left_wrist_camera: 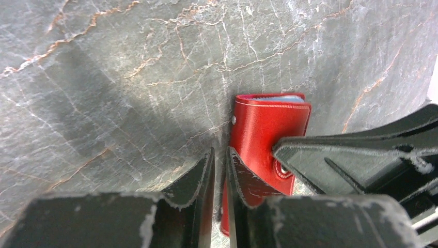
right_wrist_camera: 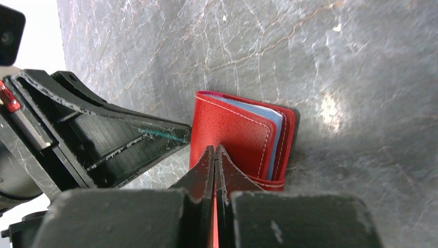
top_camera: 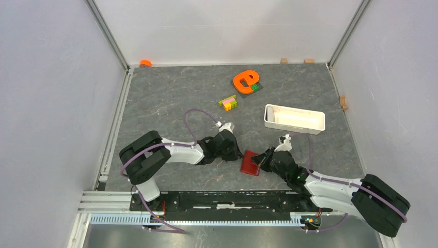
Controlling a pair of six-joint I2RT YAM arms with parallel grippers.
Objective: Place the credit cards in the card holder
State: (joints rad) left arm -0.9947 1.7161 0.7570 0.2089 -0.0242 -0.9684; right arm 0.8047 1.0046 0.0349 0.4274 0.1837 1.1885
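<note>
The left gripper [left_wrist_camera: 219, 173] had its fingers [left_wrist_camera: 199, 178] drawn in to a narrow slit, not quite meeting. The red wallet [left_wrist_camera: 268, 126] lay flat on the grey marbled table [left_wrist_camera: 129, 77], just ahead of those tips and a little to their right. One of its edges ran under the right-hand finger, and a sliver of red showed at the mouth of the slit. Whether the fingers had that edge pinched or only rested against it could not be told. The right gripper [right_wrist_camera: 215, 155] came at the wallet from the opposite side with its fingers [right_wrist_camera: 235, 178] pressed fully together. A thin line of red showed between them, so they were closed on a flap of the wallet. Just beyond those tips the wallet's cover stood slightly ajar, with pale blue leaves showing along its far edge. The tip of a left finger touched the cover's edge just left of the right fingertips. From above, the wallet sat between the two sets of fingertips, both touching it. A white tray [top_camera: 294, 119] lay well beyond the right fingers.
</note>
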